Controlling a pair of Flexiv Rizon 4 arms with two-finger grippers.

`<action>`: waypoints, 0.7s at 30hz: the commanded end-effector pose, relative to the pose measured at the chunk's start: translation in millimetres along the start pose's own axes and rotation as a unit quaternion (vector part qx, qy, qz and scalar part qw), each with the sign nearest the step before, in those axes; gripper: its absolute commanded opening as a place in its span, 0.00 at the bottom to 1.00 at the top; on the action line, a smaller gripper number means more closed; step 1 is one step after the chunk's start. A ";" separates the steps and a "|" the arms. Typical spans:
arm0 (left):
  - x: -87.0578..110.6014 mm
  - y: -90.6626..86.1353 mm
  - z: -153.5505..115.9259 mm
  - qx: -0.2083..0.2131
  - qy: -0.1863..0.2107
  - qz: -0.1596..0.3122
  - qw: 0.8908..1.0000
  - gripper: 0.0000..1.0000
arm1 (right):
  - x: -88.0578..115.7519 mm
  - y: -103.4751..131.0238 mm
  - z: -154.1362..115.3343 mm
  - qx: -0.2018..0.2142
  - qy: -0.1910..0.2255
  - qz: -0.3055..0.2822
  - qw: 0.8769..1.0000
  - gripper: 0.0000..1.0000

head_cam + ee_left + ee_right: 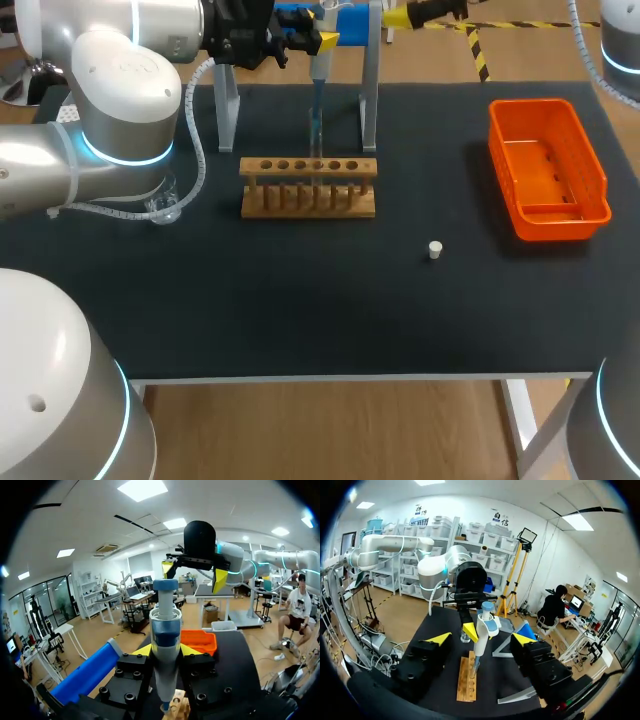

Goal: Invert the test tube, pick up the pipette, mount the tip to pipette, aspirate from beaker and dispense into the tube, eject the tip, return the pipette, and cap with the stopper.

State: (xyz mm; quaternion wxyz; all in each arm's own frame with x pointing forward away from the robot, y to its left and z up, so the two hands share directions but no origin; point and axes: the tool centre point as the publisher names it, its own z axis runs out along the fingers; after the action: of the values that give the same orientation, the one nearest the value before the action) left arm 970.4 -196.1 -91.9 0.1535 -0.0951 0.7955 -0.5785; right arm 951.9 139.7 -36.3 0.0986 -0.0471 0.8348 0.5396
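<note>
The blue-and-white pipette (pixel 165 630) stands upright with my left gripper (pixel 165 651) shut on its body. In the head view the left gripper (pixel 318 42) is at the table's far edge, and the pipette's thin lower end (pixel 316 120) reaches down to the wooden tube rack (pixel 308 187). My right gripper (pixel 482 640) is level with the pipette (pixel 484 630), open, its yellow fingers wide of it on both sides. The small white stopper (pixel 435 249) lies on the mat right of the rack. A glass beaker (pixel 165 207) sits under my left arm. A clear test tube stands in the rack.
An orange bin (pixel 547 168) stands at the back right of the dark mat. A light grey two-legged stand (pixel 370 100) straddles the space behind the rack. My left arm's elbow (pixel 125 100) hangs over the mat's left side.
</note>
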 end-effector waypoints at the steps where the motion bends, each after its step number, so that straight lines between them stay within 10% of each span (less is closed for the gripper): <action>1: -0.4 -0.3 -0.7 0.000 0.001 0.000 1.000 0.00 | -0.4 0.2 -1.1 0.001 0.002 0.000 1.000 0.00; 21: -0.4 -0.3 -0.7 0.000 0.001 0.000 1.000 0.00 | -18.3 54.1 27.8 -0.001 0.036 0.030 0.999 0.00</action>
State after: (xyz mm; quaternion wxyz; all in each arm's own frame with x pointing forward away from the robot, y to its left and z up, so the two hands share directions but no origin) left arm 970.4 -196.1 -91.9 0.1535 -0.0951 0.7955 -0.5785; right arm 953.6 176.4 1.7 0.0614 -0.0372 0.8332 0.5483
